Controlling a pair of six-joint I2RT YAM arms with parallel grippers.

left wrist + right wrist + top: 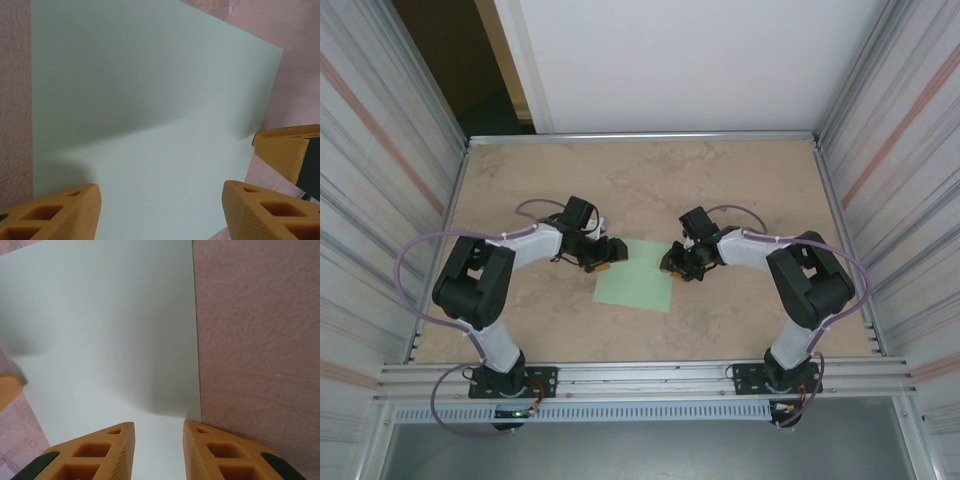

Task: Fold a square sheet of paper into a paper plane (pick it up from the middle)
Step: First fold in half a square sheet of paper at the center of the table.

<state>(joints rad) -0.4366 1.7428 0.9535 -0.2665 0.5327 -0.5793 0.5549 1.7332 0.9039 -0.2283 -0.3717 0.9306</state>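
The square sheet of paper (635, 287) lies flat in the middle of the table, pale mint green. My left gripper (605, 267) is down at about the middle of its left edge. In the left wrist view the sheet (150, 100) runs under my left gripper (160, 192), whose jaws stand wide apart on it. My right gripper (673, 271) is at about the middle of the right edge. There the sheet (110, 330) lies flat, with a shadow on it just ahead of my right gripper (158, 426), whose jaws are close together with a narrow strip of paper between them.
The beige table (720, 180) is fenced by metal rails and ribbed side walls. One orange finger of the right gripper (285, 150) shows past the sheet's edge in the left wrist view. Both arm bases sit at the near edge.
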